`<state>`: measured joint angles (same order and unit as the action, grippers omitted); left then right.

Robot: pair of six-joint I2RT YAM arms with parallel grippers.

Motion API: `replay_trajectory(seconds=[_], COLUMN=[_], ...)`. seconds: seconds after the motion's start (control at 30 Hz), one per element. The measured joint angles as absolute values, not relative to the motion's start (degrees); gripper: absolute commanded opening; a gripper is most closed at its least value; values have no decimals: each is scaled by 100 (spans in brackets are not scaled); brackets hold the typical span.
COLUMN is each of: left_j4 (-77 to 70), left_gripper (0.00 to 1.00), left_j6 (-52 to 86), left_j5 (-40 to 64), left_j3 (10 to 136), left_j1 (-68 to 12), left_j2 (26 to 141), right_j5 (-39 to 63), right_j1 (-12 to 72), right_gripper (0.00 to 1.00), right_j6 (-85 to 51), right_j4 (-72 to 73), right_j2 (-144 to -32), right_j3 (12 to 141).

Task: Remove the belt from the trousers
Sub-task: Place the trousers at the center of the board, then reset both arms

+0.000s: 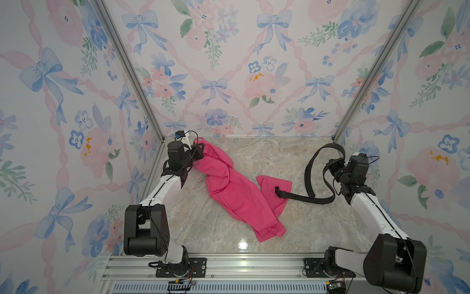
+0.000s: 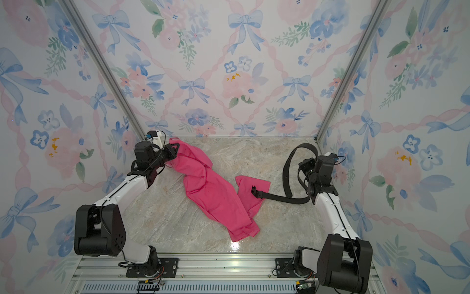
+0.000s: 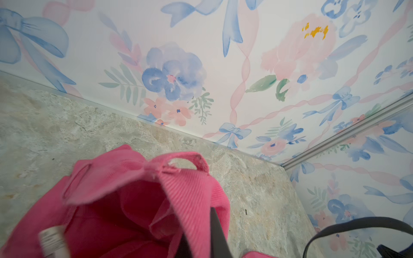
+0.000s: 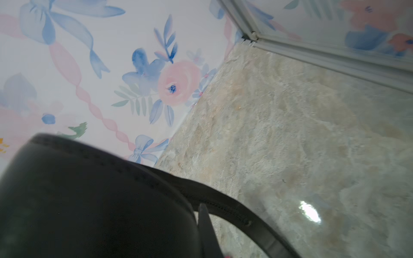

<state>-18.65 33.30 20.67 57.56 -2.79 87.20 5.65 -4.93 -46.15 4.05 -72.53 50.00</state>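
Observation:
The hot-pink trousers (image 1: 236,193) (image 2: 213,193) hang from my left gripper (image 1: 199,152) (image 2: 175,151) at the far left and trail across the table towards the front. In the left wrist view the jaws of that gripper (image 3: 201,243) are shut on the ribbed waistband (image 3: 190,201), whose cloth loop (image 3: 190,158) is empty. The black belt (image 1: 305,197) (image 2: 284,198) arches up on the right, with my right gripper (image 1: 330,165) (image 2: 304,165) shut on it. Its buckle (image 1: 278,191) (image 2: 255,191) lies on a pink trouser leg. The strap (image 4: 89,201) fills the right wrist view beside one finger (image 4: 207,232).
The marble-look table (image 1: 203,224) is boxed in by floral walls (image 1: 241,76) on three sides, with aluminium posts (image 1: 132,76) at the far corners. An aluminium rail (image 1: 254,267) carrying both arm bases runs along the front edge.

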Motion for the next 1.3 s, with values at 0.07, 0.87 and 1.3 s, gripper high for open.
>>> replay_trajectory(seconds=[0.07, 0.87, 1.3], left_j4=[-1881, -1223, -3441], left_gripper=[3, 98, 98], left_j6=[3223, 1284, 423], left_j5=[2025, -934, -1616], left_j3=[5808, 4353, 1614], left_j1=[-650, -1072, -985], left_j2=[8838, 6453, 6364], right_j5=[602, -349, -1273], right_j1=[99, 1177, 108], right_gripper=[1, 99, 99], right_j6=[-4252, -1466, -419], right_j4=[338, -2102, 2062], right_j2=[-7548, -7094, -4635], right_j3=[5437, 5638, 679])
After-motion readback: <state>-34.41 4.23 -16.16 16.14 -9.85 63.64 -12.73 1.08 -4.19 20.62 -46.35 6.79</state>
